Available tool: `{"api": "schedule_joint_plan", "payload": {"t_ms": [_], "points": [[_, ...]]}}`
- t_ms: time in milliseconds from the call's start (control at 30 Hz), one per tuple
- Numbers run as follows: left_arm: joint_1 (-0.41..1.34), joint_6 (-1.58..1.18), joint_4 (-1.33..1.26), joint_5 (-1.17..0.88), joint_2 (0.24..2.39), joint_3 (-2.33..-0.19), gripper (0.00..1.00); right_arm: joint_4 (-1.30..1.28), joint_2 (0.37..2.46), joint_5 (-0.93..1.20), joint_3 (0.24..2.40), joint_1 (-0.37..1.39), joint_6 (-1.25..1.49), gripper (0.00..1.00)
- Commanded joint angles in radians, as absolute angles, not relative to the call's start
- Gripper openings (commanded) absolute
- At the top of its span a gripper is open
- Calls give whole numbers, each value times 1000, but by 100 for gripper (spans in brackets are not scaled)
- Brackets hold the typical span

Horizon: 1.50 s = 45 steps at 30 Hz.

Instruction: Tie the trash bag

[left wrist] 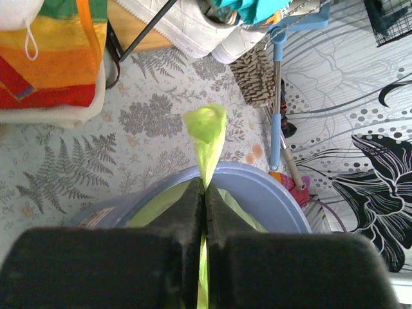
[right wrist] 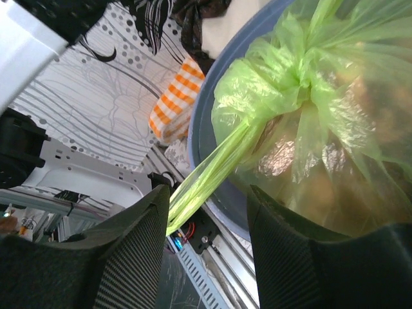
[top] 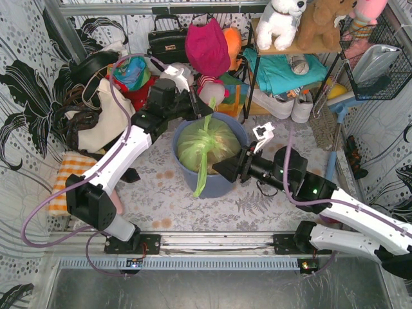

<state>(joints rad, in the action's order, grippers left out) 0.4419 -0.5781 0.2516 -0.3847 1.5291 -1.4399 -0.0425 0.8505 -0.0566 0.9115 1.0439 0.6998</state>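
The light-green trash bag (top: 209, 147) sits in a blue-grey round bin (top: 222, 185), its top gathered into a knot with two twisted tails. My left gripper (top: 198, 111) is over the bin's far rim, shut on the upper tail (top: 212, 103). In the left wrist view the gripper (left wrist: 206, 188) pinches that tail, whose tip (left wrist: 206, 125) sticks out past the fingers. The lower tail (top: 201, 174) hangs over the bin's front. My right gripper (top: 219, 169) is open beside it; in the right wrist view the tail (right wrist: 212, 170) passes by the left finger of the gripper (right wrist: 209, 199), beside the bag (right wrist: 322, 135).
Handbags, clothes and a red bag (top: 207, 45) crowd the back. A shelf (top: 296, 48) with stuffed toys stands back right, with shoes under it. A blue-handled mop (top: 335, 129) leans at right. An orange-checked cloth (top: 69, 172) lies at left. A metal rail (top: 212, 241) runs along the near edge.
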Motion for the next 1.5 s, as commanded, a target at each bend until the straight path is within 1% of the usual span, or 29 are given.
{"api": "schedule_joint_plan", "payload": {"t_ms": [0,67,400,667,733,767,867,933,1000,1033,1133,1267,1367,1467], "points": [[439,-583,183,-418,1531,-1486,4,-76,910,-14,975,1048,757,52],[438,-584,179,-417,1521,-1480,0,-91,938,-6,988,1049,790,52],[439,-605,144,-425,1455,-1438,0,-98,1085,-8,1058,1048,834,51],[439,-613,131,-427,1438,-1426,0,-161,1181,-28,1130,1047,815,46],[439,-615,126,-430,1436,-1425,0,-167,1194,-32,1140,1048,810,42],[439,-615,124,-431,1436,-1424,0,-164,1198,-36,1141,1047,809,38],[439,-615,122,-431,1433,-1422,0,-154,1198,-49,1142,1047,806,29],[439,-615,117,-432,1429,-1417,0,-151,1198,-63,1145,1047,801,18],[438,-613,114,-431,1422,-1412,0,-142,1188,-74,1145,1046,791,2],[439,-610,112,-426,1420,-1411,0,-131,1183,-73,1146,1045,780,0],[436,-583,121,-392,1419,-1435,0,-84,1146,-53,1151,1045,743,0],[435,-540,173,-340,1449,-1538,0,-14,1094,-5,1179,1046,683,0],[435,-523,207,-321,1476,-1618,0,-8,1077,37,1233,1046,648,0],[434,-517,212,-322,1501,-1644,0,-22,1065,60,1242,1045,645,0]]}}
